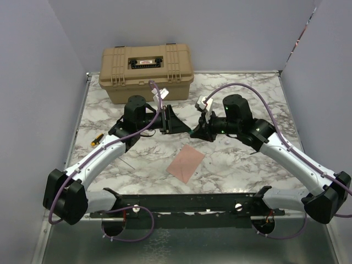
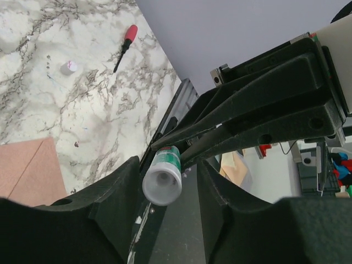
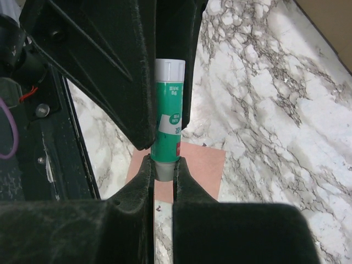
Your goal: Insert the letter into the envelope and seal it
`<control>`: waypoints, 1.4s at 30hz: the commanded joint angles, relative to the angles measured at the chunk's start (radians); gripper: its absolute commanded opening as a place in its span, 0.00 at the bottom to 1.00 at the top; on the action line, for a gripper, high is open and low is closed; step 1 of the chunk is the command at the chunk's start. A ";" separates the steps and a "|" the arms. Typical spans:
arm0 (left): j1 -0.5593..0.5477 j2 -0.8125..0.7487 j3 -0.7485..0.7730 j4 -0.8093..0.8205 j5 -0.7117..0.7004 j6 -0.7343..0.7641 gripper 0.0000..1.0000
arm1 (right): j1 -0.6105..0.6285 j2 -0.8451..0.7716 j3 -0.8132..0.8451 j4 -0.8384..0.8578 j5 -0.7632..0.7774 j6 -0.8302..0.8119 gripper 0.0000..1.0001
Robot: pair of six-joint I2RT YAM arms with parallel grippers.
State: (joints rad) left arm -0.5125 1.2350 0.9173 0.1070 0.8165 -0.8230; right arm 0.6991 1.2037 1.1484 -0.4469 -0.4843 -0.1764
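Observation:
The pinkish-brown envelope point(image 1: 186, 163) lies flat on the marble table in front of both grippers; it also shows in the left wrist view point(image 2: 27, 170) and the right wrist view point(image 3: 201, 165). No flap shows. The letter is not in view. My right gripper point(image 1: 199, 132) point(image 3: 163, 162) is shut on the grey base of a green glue stick point(image 3: 168, 132) and holds it above the envelope. My left gripper point(image 1: 181, 125) point(image 2: 168, 170) is open. Its fingers flank the stick's white end point(image 2: 162, 184), with a small gap on one side.
A tan toolbox point(image 1: 146, 71) stands at the back of the table. A red-handled screwdriver point(image 1: 97, 139) point(image 2: 125, 47) lies near the right edge. A small white object point(image 2: 68, 67) lies near it. A black rail point(image 1: 187, 201) runs along the near edge.

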 commanded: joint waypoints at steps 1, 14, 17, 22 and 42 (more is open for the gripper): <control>0.002 0.025 -0.020 -0.003 0.049 -0.002 0.44 | 0.002 0.011 0.031 -0.048 -0.046 -0.046 0.00; -0.003 0.057 -0.029 0.014 0.092 0.001 0.27 | 0.003 0.043 0.060 -0.093 -0.061 -0.070 0.00; -0.003 0.056 -0.031 0.022 0.096 0.002 0.22 | 0.002 0.040 0.057 -0.097 -0.051 -0.073 0.00; -0.003 0.049 -0.040 0.047 0.099 0.007 0.00 | 0.002 0.087 0.112 -0.106 0.056 0.037 0.08; 0.041 -0.074 -0.147 0.017 -0.497 0.035 0.00 | -0.112 0.123 -0.051 -0.184 0.825 0.679 0.76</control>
State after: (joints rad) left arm -0.4740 1.1893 0.7971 0.1246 0.4305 -0.8101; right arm 0.6552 1.2285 1.1023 -0.4870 0.0822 0.3191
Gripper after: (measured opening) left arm 0.228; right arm 0.771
